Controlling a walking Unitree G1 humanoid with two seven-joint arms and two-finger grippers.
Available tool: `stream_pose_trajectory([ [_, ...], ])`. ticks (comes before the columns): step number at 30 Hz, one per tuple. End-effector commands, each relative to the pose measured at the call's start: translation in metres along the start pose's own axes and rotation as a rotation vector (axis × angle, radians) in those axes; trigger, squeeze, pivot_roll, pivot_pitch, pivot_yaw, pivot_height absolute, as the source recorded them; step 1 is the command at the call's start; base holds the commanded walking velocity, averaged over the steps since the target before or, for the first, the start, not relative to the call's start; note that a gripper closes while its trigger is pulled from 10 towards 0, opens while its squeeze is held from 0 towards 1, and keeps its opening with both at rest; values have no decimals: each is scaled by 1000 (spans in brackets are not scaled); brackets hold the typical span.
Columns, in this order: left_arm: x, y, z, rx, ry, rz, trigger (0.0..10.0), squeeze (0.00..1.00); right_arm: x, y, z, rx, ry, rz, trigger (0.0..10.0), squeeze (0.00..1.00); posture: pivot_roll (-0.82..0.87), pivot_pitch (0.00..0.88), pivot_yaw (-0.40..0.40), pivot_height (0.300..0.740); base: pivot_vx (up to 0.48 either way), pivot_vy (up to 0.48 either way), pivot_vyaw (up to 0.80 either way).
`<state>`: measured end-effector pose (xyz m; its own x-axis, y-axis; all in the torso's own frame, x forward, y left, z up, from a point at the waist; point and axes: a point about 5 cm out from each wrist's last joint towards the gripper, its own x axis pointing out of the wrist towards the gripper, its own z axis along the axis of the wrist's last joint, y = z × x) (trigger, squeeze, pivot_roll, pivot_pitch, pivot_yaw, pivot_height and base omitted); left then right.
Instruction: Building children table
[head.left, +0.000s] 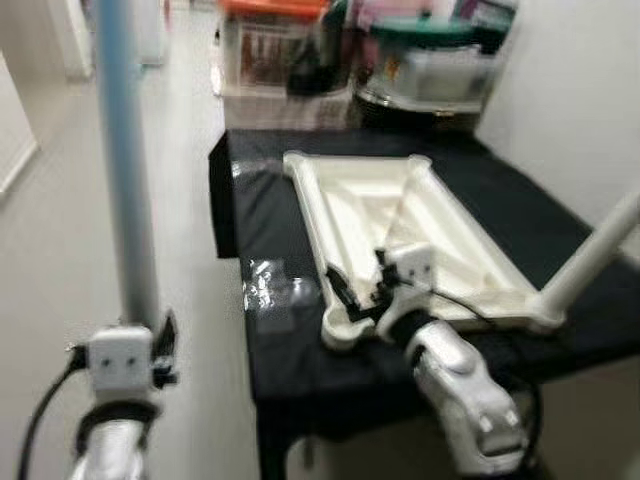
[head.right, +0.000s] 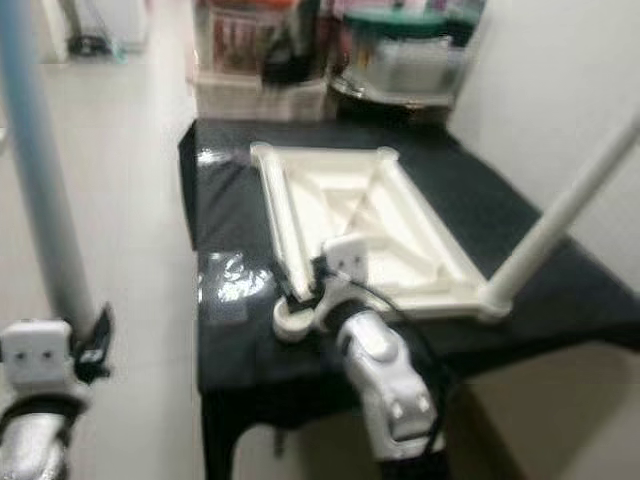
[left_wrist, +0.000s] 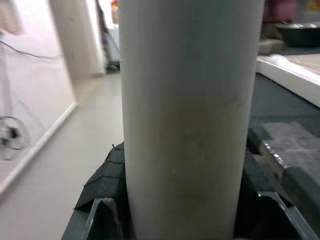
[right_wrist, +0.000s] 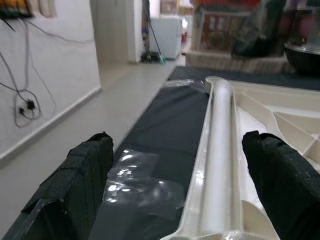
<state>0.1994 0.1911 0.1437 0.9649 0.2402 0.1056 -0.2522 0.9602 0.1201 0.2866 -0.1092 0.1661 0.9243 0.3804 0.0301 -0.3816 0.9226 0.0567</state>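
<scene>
A white children's tabletop (head.left: 305, 205) lies upside down on a black-covered table (head.left: 560, 230). One white leg (head.left: 590, 262) stands slanted in the tabletop's near right corner socket. At the near left corner socket (head.left: 340, 335) my right gripper (head.left: 357, 290) is open, its black fingers (right_wrist: 87, 165) on either side of the long rim (right_wrist: 220, 130). Out over the floor to the left, my left gripper (head.left: 158, 345) is shut on a second pale leg (head.left: 125, 160), held upright. In the left wrist view that leg (left_wrist: 190, 110) sits between the pads.
Clear storage boxes with an orange lid (head.left: 270, 10) and a green lid (head.left: 430, 30) are stacked behind the table. A wall (head.left: 590, 90) runs along the right. Shiny clear tape (head.left: 270, 285) lies on the black cover. Open floor (head.left: 60, 230) stretches to the left.
</scene>
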Motion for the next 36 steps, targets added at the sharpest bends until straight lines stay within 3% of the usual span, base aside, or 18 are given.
stream_pose_trajectory([
  [1, 0, -6, 1, -4, -4, -12, 10000, 0, 0, -7, -3, -2, 22, -34, 10000, 0, 63, 0, -94, 740, 0, 0, 0],
  [11, -1, -11, -5, -9, 30, -27, 10000, 0, -1, -10, -4, -12, 30, -46, 10000, 0, 51, 0, -92, 740, 0, 0, 0],
  [16, 2, -15, -6, -20, 35, -45, 10000, 0, 1, -7, -3, -42, 28, -30, 10000, 0, 51, 0, -93, 740, 0, 0, 680],
  [20, 3, -17, -6, -24, 39, -52, 10000, 0, 2, -7, -4, -36, 26, -33, 10000, 0, 51, 0, -93, 740, 0, -476, 616],
  [36, 6, -18, -8, -4, 34, -56, 10000, 0, 3, -4, -5, -13, 27, -4, 10000, 0, 49, 0, -91, 740, 0, -410, 0],
])
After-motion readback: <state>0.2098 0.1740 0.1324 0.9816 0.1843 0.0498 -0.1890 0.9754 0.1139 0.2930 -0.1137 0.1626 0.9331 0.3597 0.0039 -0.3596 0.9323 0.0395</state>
